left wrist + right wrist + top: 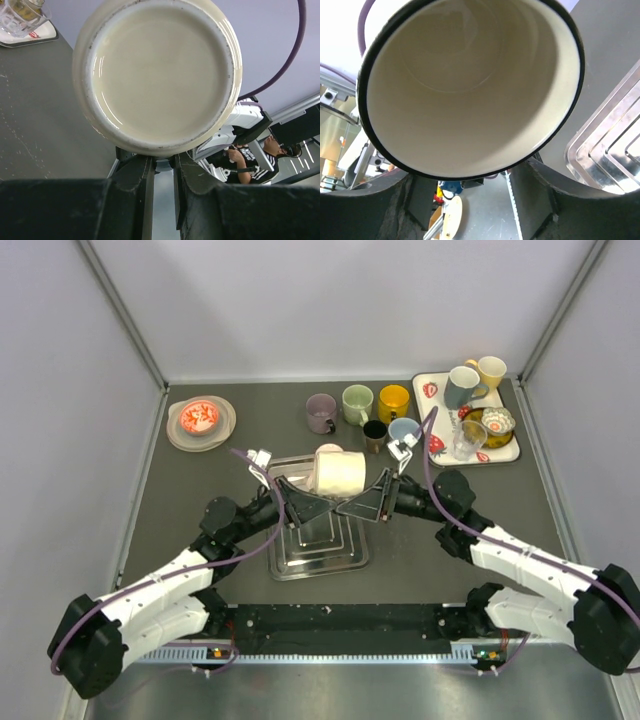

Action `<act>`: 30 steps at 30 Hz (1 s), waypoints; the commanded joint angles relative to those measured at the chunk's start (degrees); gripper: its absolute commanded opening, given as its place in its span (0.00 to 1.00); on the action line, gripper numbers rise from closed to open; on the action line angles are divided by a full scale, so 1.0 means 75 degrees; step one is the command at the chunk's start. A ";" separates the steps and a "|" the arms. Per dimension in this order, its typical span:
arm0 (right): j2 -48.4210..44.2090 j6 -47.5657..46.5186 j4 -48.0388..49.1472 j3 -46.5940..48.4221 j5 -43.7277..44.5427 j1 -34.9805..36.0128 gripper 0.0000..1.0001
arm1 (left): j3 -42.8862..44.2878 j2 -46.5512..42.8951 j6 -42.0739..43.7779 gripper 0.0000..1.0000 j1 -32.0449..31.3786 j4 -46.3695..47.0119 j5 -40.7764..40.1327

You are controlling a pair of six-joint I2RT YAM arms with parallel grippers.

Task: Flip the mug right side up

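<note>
Left tool (162, 167) nearly closed at mug (157, 75) base; right tool (470, 172) wide, left grips mug.

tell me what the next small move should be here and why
Probably tilt the mug so its mouth swings up. It lies on its side above the metal tray, between both arms: its base faces the left fingers, its open mouth the right fingers. The left fingers grip it.

Mug (338, 472) over far end of tray (320, 552)
</note>
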 commanded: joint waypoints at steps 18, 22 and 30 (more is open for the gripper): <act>0.0673 0.0686 0.1816 0.0506 0.0556 0.0089 0.05 | 0.0000 -0.0226 0.0125 0.00 -0.0261 0.1005 0.0332; 0.0522 0.0406 0.1046 0.0588 0.0779 0.0100 0.00 | -0.0094 -0.0355 0.0277 0.00 -0.0272 0.0818 0.0262; -0.0345 -0.0790 -0.0913 0.0893 0.1318 0.0089 0.00 | -0.0316 -0.1022 0.0688 0.18 -0.0272 0.0255 -0.0569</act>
